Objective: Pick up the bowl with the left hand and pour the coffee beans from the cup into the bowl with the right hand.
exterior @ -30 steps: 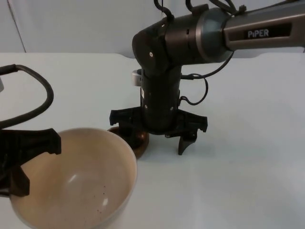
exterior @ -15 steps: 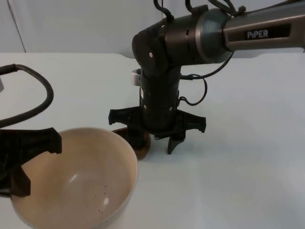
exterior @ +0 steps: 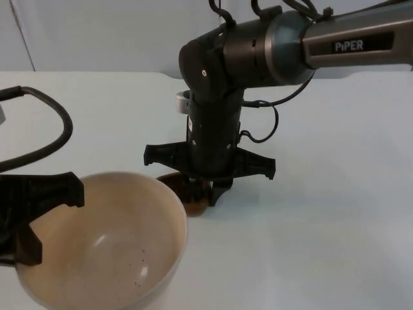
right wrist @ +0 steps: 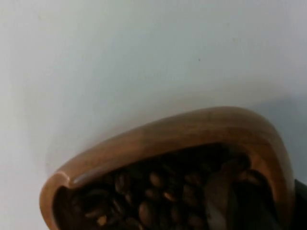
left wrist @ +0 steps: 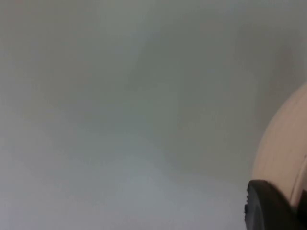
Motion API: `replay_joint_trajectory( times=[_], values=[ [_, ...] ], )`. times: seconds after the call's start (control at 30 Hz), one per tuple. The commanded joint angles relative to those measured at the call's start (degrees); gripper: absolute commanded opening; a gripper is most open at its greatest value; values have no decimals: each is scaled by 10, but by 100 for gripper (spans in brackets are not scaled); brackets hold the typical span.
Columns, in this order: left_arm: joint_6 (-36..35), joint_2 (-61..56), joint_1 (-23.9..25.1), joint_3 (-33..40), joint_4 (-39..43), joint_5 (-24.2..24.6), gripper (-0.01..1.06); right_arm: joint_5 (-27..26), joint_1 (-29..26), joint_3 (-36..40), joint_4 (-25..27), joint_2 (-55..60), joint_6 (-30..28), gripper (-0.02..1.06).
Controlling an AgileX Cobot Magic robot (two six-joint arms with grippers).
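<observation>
Large, round, cream-coloured ceramic bowl (exterior: 103, 242) with a smooth glazed inside, a few dark specks on its wall, held at its rim by the left gripper (exterior: 26, 223), whose black fingers are clamped onto the bowl's edge; bowl sits low and near the camera in the top view, above the white matte table top (exterior: 322, 226). In the left wrist view the bowl's pale curved wall (left wrist: 283, 158) stands beside a black fingertip. Just behind the bowl's far rim, the right gripper (exterior: 203, 194) points straight down, its fingers pinching the wall of the small brown wooden cup (exterior: 193, 194), one inside and one outside, standing on the table. The right wrist view shows the cup's polished, rounded wooden rim (right wrist: 192, 129) and dark glossy coffee beans (right wrist: 153, 196) heaped inside.
</observation>
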Motion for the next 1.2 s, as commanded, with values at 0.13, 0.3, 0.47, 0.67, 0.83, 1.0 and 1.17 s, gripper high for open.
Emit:
replay_joint_trajectory(
  times=[0.13, 0.3, 0.47, 0.67, 0.83, 1.0, 1.17],
  values=[
    [16, -4, 1, 2, -7, -16, 0, 24, 3, 0, -8, 4, -20, 0],
    [27, -4, 1, 2, -7, -25, 0, 39, -7, -1, -7, -7, -56, 0],
    [28, -4, 1, 2, -7, -28, 0, 55, -26, -1, -4, -25, -92, 0],
    [28, -4, 1, 2, -7, -33, 0, 63, -47, -1, 3, -60, -146, 0],
    [30, -3, 1, 2, -7, -35, 0, 64, -66, -1, 3, -99, -190, 0],
    [45, 11, 1, 0, -11, -41, 0, 64, -80, -1, 7, -131, -235, 0],
    [47, 43, 1, -9, -12, -42, 0, 76, -98, -1, 12, -182, -317, 0]
  ],
)
